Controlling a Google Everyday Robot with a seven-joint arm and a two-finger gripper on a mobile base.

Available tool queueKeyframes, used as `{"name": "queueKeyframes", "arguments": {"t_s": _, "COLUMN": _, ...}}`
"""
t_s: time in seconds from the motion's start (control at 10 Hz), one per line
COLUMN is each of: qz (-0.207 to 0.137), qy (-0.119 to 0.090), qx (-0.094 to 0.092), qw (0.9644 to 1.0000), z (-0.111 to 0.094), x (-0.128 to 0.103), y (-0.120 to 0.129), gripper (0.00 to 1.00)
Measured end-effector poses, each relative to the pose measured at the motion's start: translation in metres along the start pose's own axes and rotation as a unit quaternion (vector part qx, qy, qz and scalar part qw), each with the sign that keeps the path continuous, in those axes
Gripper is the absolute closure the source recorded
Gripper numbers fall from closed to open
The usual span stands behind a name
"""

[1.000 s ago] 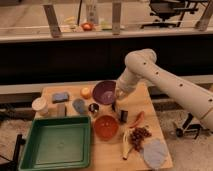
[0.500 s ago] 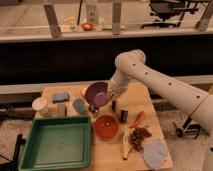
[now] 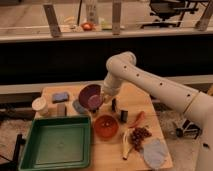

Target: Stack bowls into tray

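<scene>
The dark purple bowl hangs tilted above the wooden table, its open side facing up. My gripper is shut on the bowl's right rim, at the end of the white arm that comes in from the right. The orange-red bowl sits upright on the table just below and right of the purple one. The green tray lies at the front left of the table, with nothing in it. The purple bowl is above the table just beyond the tray's far right corner.
A white cup, a blue sponge and a small dark block lie at the table's left. A dark can, a red pepper, a banana, grapes and a grey cloth lie right of the orange-red bowl.
The gripper has lifted the purple bowl off the table and carried it left toward the tray, tilting it only slightly. The orange-red bowl has not moved.
</scene>
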Motion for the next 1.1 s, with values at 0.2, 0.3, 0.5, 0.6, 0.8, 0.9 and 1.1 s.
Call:
{"name": "queueKeyframes", "arguments": {"t_s": 0.2, "qz": -0.010, "qy": -0.020, "qx": 0.004, "qw": 0.9997, "z": -0.004, "x": -0.016, "y": 0.026, "gripper": 1.00}}
{"name": "queueKeyframes", "arguments": {"t_s": 0.3, "qz": -0.016, "qy": -0.027, "qx": 0.006, "qw": 0.9995, "z": -0.005, "x": -0.023, "y": 0.035, "gripper": 1.00}}
{"name": "queueKeyframes", "arguments": {"t_s": 0.5, "qz": -0.021, "qy": -0.038, "qx": 0.011, "qw": 0.9990, "z": -0.001, "x": -0.035, "y": 0.045, "gripper": 1.00}}
{"name": "queueKeyframes", "arguments": {"t_s": 0.6, "qz": -0.022, "qy": -0.043, "qx": 0.016, "qw": 0.9987, "z": 0.004, "x": -0.042, "y": 0.053, "gripper": 1.00}}
{"name": "queueKeyframes", "arguments": {"t_s": 0.8, "qz": -0.029, "qy": -0.048, "qx": 0.023, "qw": 0.9981, "z": 0.014, "x": -0.050, "y": 0.057, "gripper": 1.00}}
{"name": "queueKeyframes", "arguments": {"t_s": 0.9, "qz": -0.030, "qy": -0.051, "qx": 0.026, "qw": 0.9979, "z": 0.019, "x": -0.053, "y": 0.060, "gripper": 1.00}}
{"name": "queueKeyframes", "arguments": {"t_s": 1.1, "qz": -0.030, "qy": -0.057, "qx": 0.026, "qw": 0.9976, "z": 0.026, "x": -0.061, "y": 0.069, "gripper": 1.00}}
